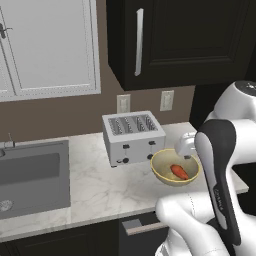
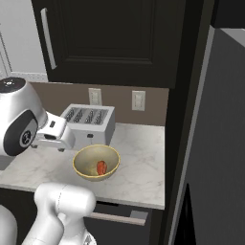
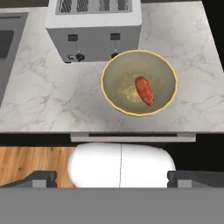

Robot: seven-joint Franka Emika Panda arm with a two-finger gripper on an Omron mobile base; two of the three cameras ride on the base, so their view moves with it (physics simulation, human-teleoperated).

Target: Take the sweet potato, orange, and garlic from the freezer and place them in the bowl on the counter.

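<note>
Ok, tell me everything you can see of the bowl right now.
The bowl is wide, shallow and round, pale yellow-tan with a smooth, slightly glossy look. It stands upright on the marbled counter, just in front of the silver toaster, near its right end. Whether the two touch is unclear. Inside lies the reddish-orange sweet potato, resting on the bottom toward one side. Nothing else is in it.

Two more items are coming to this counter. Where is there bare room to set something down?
Bare marble lies between the sink and the bowl, in front of the toaster. Crowded where the bowl, holding the sweet potato, nearly touches the toaster.
</note>
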